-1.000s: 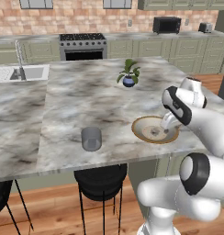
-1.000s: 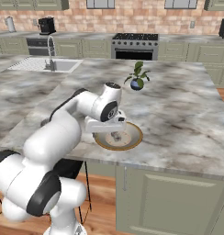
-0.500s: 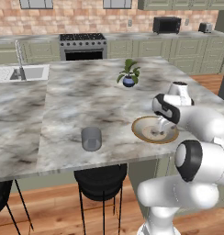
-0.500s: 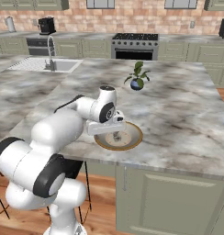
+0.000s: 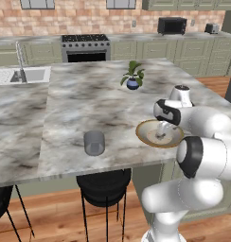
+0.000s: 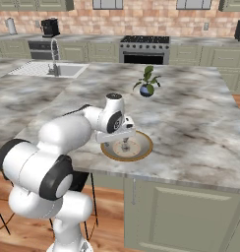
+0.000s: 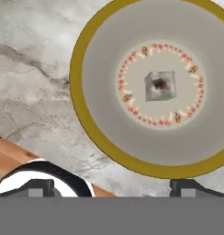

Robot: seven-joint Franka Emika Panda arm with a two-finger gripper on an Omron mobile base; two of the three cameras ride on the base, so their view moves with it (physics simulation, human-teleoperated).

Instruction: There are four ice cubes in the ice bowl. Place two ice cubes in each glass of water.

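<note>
Hand view: ice bowl (image 7: 93, 133) near counter edge (image 7: 63, 158).

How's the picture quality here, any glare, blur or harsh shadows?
Left base view: flat even light, soft render, the glass slightly fuzzy. Right base view: faint shadow under the tool on the ice bowl. Hand view: sharp, no glare; ice cube reads clearly.

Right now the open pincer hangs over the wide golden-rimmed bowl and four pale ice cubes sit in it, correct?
Not quite: the hand view shows one pale translucent ice cube in the wide golden-rimmed bowl, not four. The open pincer does hang over it.
</note>
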